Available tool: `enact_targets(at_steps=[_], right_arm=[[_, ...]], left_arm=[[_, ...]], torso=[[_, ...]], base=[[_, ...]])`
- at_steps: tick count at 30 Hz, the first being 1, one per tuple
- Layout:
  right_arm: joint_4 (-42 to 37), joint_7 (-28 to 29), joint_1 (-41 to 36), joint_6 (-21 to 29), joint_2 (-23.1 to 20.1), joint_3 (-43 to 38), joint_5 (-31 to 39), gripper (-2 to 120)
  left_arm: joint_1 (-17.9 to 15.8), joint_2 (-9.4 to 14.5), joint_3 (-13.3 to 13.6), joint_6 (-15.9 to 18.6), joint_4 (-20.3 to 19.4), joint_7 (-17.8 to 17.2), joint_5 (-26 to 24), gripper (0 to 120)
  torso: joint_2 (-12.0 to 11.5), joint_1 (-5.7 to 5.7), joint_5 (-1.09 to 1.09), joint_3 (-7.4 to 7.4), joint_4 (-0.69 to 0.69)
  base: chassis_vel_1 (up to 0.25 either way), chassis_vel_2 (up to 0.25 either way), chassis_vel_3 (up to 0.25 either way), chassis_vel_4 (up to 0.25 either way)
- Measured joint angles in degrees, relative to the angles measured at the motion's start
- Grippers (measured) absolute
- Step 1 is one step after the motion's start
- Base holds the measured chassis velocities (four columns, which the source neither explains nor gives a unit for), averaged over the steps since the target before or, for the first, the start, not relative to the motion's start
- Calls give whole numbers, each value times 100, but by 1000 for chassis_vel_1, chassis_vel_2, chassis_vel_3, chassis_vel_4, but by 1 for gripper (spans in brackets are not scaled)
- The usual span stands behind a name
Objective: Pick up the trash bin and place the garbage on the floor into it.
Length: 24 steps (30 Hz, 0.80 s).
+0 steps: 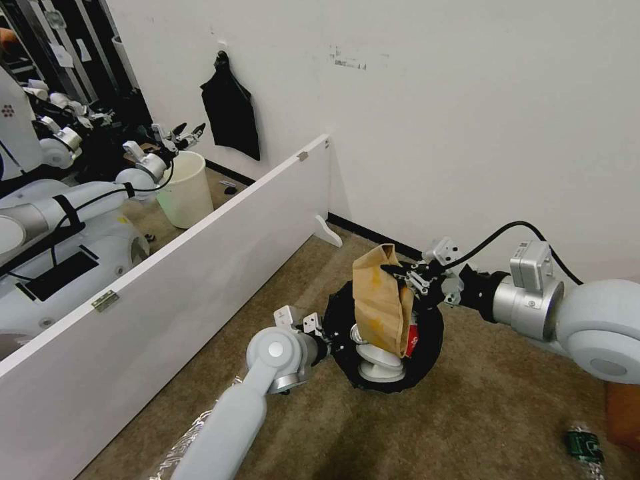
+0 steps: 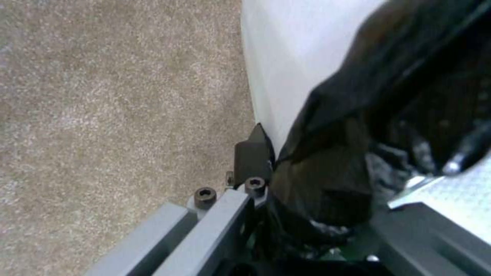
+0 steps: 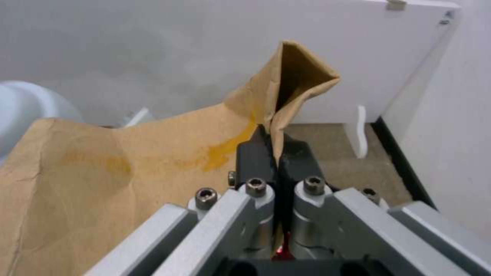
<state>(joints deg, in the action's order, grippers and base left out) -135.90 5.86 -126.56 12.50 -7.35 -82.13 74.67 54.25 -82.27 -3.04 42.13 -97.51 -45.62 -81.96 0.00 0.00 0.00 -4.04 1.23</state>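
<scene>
Head view: right gripper [image 1: 404,280] pinches the paper bag [image 1: 381,300] over the bin [image 1: 427,360], whose rim the left gripper [image 1: 331,345] apparently clamps.

Plain white wall [image 1: 467,100], black skirting [image 1: 373,235], low white partition board [image 1: 200,267], another robot beyond it.
</scene>
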Motion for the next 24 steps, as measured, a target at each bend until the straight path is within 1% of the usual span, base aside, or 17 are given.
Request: enact_targets(at_steps=[3,8,12,15,19,24], right_arm=[[-77,0,-29,22,-1,25,-15,0],[-123,-1,-131,35,72,65,-111,0],[-49,-68,-304,41,210,147,-369,0],[129,-170,-428,25,162,239,-648,0],[218,-200,-485,5,131,285,-755,0],[367,-225,-579,-44,84,354,-900,0]], left_arm=[[-23,-43,-30,0,67,48,64,0],[-89,-37,-75,0,101,73,63,0],[-171,-9,-89,0,114,77,5,0],[-164,-22,-95,0,35,76,-38,0],[-149,-4,-125,1,-20,65,-81,0],[-104,73,-198,0,-225,21,-237,0]], torso=[[0,0,0,0,-1],[0,0,0,0,-1],[0,0,0,1,1],[0,0,0,1,0],[0,0,0,1,-1],[0,0,0,1,0]], base=[[0,0,0,0],[0,0,0,0],[0,0,0,0],[0,0,0,0],[0,0,0,0],[0,0,0,0]])
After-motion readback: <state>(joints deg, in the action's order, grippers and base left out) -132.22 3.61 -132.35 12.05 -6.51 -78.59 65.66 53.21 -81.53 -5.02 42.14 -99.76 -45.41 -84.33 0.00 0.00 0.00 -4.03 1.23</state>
